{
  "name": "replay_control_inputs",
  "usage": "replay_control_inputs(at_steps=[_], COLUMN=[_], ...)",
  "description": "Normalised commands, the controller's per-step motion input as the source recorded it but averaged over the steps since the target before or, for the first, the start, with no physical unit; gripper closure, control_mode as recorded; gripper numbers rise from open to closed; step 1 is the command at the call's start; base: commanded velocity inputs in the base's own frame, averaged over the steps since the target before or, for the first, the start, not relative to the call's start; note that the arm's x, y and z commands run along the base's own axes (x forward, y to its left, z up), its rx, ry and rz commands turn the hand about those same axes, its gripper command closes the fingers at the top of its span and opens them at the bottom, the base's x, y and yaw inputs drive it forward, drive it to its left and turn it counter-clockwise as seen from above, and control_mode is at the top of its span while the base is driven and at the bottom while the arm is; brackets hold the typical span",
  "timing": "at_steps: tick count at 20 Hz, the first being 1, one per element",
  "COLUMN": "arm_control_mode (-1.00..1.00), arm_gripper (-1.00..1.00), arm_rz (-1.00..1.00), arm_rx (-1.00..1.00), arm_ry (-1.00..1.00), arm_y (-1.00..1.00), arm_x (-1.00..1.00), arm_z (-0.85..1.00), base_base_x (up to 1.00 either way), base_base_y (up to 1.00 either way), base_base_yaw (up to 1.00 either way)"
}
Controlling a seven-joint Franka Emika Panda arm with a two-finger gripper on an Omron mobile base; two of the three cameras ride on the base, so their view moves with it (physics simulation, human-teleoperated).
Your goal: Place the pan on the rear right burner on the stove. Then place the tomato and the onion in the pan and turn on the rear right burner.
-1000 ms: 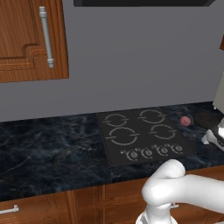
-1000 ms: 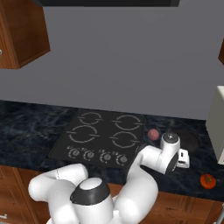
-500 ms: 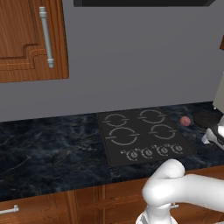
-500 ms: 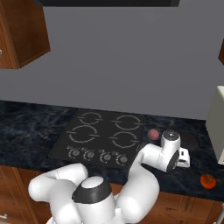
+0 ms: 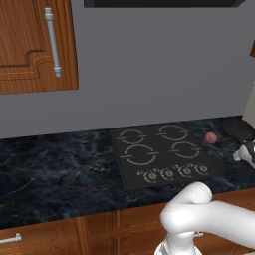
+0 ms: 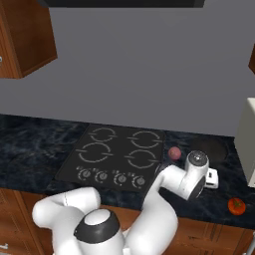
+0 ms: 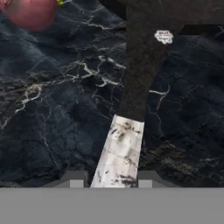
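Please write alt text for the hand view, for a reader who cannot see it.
Two small dark fingertips flank the pale tip of a long dark pan handle held just above a dark marble counter. A pinkish-purple ball, the onion, sits at the upper left corner.

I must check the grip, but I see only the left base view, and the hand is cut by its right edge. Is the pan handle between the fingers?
Observer: Yes. In the hand view the pale tip of the pan handle lies inside the gripper, and the fingers touch both its sides.
Operator: Where is the tomato?
Observer: In the right base view the tomato lies on the counter near its front edge, right of the gripper and apart from it.
Operator: Is the onion against the handle?
Observer: No. In the hand view the onion lies to one side, with bare counter between.
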Motion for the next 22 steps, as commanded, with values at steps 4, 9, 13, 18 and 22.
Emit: replay_control_inputs(at_steps=[4,9,13,18,22], arm_control_mode=[-1.0,-1.0,-1.0,-1.0,-1.0], arm_gripper=[1.0,1.0,1.0,1.0,1.0], arm_rz=[0.04,0.1,0.08,0.04,0.0], arm_rx=[0.0,-0.01,-0.07,-0.08,-0.09], arm_ry=[-0.2,-0.12,-0.01,0.05,0.08], arm_y=[-0.01,0.0,0.0,0.0,0.03], arm_x=[-0.31,-0.27,-0.23,-0.02,0.0], arm_z=[0.05,0.13,0.44,0.57,0.44], base_base_x=[0.0,0.0,0.0,0.0,0.0], base_base_y=[0.0,0.0,0.0,0.0,0.0], base_base_yaw=[0.0,0.0,0.0,0.0,0.0])
